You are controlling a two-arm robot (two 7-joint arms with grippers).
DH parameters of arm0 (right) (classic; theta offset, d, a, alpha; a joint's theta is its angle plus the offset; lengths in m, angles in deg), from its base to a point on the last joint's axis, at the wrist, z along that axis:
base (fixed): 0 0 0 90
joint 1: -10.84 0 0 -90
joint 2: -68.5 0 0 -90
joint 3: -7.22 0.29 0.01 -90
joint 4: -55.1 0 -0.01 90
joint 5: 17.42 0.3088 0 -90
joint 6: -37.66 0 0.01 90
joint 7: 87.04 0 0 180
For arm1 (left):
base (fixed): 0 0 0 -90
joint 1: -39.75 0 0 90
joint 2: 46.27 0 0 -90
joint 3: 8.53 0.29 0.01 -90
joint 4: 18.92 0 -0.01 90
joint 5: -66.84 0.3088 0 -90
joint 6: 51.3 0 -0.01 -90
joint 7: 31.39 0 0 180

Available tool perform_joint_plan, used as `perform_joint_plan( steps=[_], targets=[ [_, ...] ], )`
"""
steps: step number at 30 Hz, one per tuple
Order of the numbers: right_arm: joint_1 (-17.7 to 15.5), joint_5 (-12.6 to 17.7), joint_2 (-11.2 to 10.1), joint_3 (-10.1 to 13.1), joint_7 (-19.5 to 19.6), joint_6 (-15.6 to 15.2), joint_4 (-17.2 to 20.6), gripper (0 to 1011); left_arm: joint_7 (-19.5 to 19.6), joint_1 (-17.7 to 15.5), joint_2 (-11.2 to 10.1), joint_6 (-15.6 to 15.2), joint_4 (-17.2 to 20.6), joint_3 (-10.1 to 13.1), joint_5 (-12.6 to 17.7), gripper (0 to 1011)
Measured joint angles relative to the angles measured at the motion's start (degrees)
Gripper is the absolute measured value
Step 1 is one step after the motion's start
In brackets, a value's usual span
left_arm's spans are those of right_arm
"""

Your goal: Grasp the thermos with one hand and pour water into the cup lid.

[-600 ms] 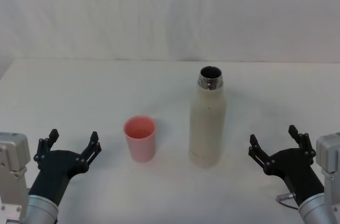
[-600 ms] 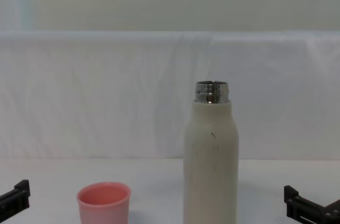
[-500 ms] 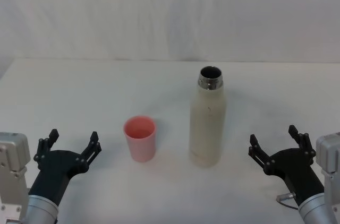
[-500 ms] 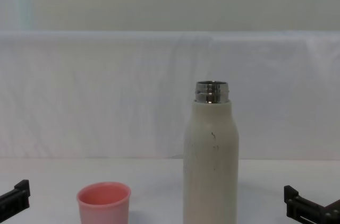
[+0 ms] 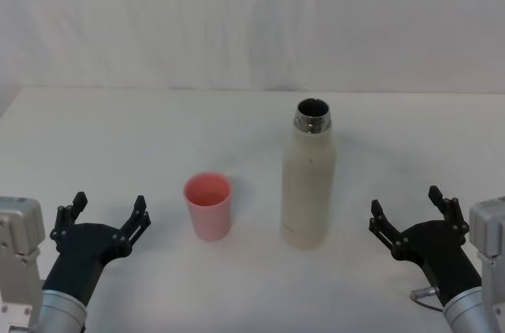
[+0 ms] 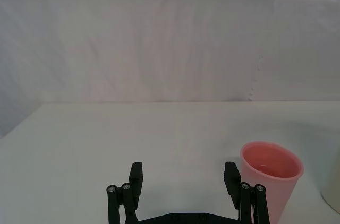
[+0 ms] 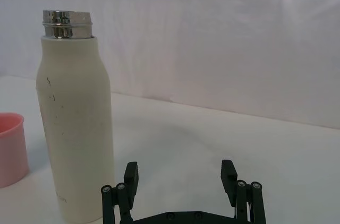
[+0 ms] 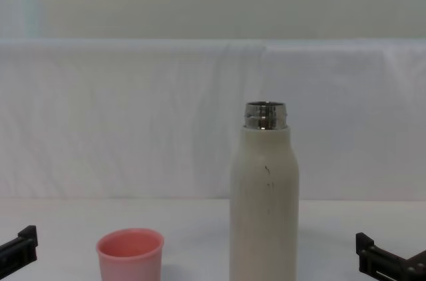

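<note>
The cream-white thermos point(image 5: 308, 183) stands upright near the table's middle, its steel neck uncapped; it also rises in the chest view point(image 8: 264, 201) and the right wrist view point(image 7: 74, 128). The pink cup lid point(image 5: 208, 205) stands upright just to its left, apart from it, seen too in the chest view point(image 8: 130, 254) and the left wrist view point(image 6: 270, 179). My left gripper point(image 5: 109, 213) rests open at the near left, left of the cup lid. My right gripper point(image 5: 405, 210) rests open at the near right, right of the thermos. Both hold nothing.
The white table point(image 5: 118, 136) runs back to a white cloth backdrop point(image 5: 252, 25). Bare table surface lies between each gripper and the two objects.
</note>
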Motion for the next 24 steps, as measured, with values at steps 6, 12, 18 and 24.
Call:
perform_joint_plan(
  steps=[6,12,18,24],
  targets=[
    [0.0,0.0,0.0,0.0,0.0,0.0,0.0,1001,0.0,0.0,0.0,0.0,0.0,0.0,0.0,1001],
    [0.0,0.0,0.0,0.0,0.0,0.0,0.0,1001,0.0,0.0,0.0,0.0,0.0,0.0,0.0,1001],
    [0.0,0.0,0.0,0.0,0.0,0.0,0.0,1001,0.0,0.0,0.0,0.0,0.0,0.0,0.0,1001],
    [0.0,0.0,0.0,0.0,0.0,0.0,0.0,1001,0.0,0.0,0.0,0.0,0.0,0.0,0.0,1001]
  ],
)
